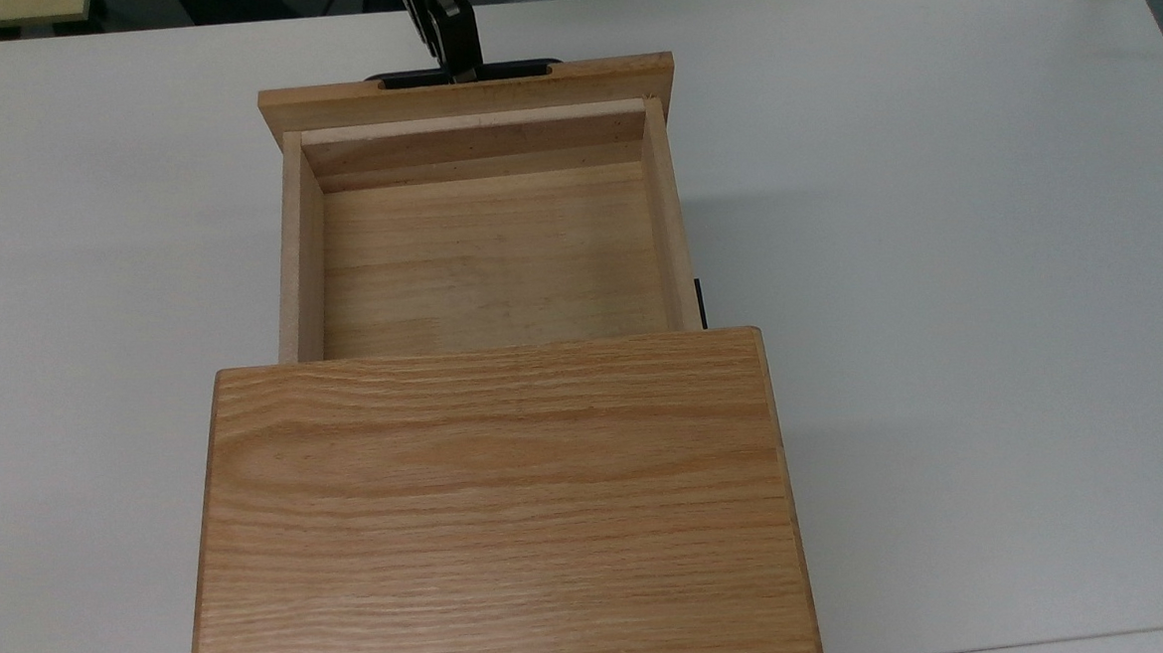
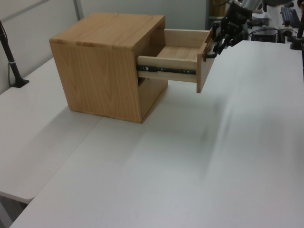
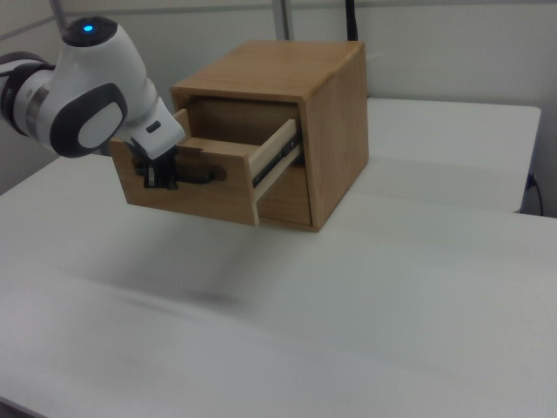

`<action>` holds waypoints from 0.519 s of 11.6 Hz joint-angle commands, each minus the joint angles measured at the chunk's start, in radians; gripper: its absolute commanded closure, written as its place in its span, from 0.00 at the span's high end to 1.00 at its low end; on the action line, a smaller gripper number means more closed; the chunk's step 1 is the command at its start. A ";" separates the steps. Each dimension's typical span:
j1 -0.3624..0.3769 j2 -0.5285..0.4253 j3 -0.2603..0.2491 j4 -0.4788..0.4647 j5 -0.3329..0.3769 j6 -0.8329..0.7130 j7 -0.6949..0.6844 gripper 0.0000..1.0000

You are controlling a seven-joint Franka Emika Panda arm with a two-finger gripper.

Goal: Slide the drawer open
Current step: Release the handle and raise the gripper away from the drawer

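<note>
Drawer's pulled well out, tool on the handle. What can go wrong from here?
1. Over-travel: the drawer is already far out of the cabinet, with its slide rail exposed. More pulling may hit the stop and drag or tip the cabinet.
2. The tool grips the thin black handle near its middle. A pull off the slide axis could bind the rails or make the grip slip.

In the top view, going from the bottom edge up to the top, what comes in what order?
Cabinet top → open drawer tray → drawer's front panel → black bar handle → pincer on the handle.
</note>
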 commanded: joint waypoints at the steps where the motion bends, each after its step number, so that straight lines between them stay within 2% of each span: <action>1: 0.014 -0.042 -0.010 0.004 0.030 -0.014 -0.092 0.55; 2: 0.013 -0.034 -0.012 0.009 0.030 -0.048 -0.095 1.00; 4: 0.011 -0.035 -0.012 0.045 0.025 -0.171 -0.241 1.00; 6: 0.000 -0.025 -0.012 0.142 0.014 -0.387 -0.440 1.00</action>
